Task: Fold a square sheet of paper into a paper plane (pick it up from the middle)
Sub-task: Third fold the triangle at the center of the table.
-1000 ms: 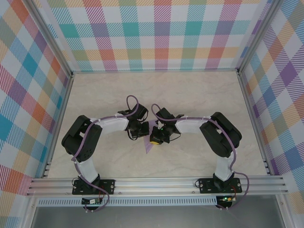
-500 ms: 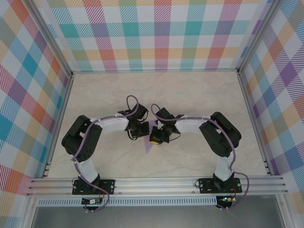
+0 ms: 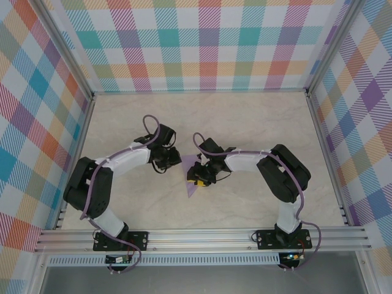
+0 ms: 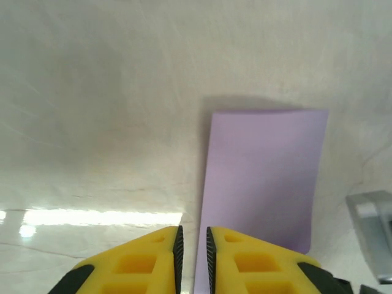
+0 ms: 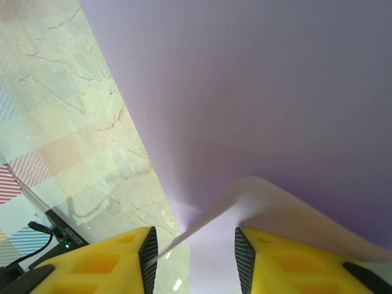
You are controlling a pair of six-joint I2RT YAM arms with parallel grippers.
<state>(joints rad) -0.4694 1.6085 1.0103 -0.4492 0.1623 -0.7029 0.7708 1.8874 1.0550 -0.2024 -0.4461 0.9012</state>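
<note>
Top external view: the sheet of paper (image 3: 192, 186) lies partly folded near the middle of the table (image 3: 257, 122), between the 2 arms. The right gripper (image 3: 198, 179) hangs directly over it. The left gripper (image 3: 169, 158) sits just to its left, apart from it.

Left wrist view: the left gripper (image 4: 194, 251) has its jaws a narrow slit apart with nothing pinched. The sheet of paper (image 4: 263, 177) lies flat on the table (image 4: 92, 92) ahead and to the right, showing as a narrow rectangle with a crisp far edge.

Right wrist view: the right gripper (image 5: 196, 257) stands with jaws well apart. A raised flap of the sheet of paper (image 5: 257, 92) curls up between them, unclamped.

My judgement on handling: the sheet is very light, thin and limp, so it will likely slide on the smooth top and crumple under a hard squeeze. The raised flap near the middle looks the best place to pinch, since the flat parts offer no purchase.
</note>
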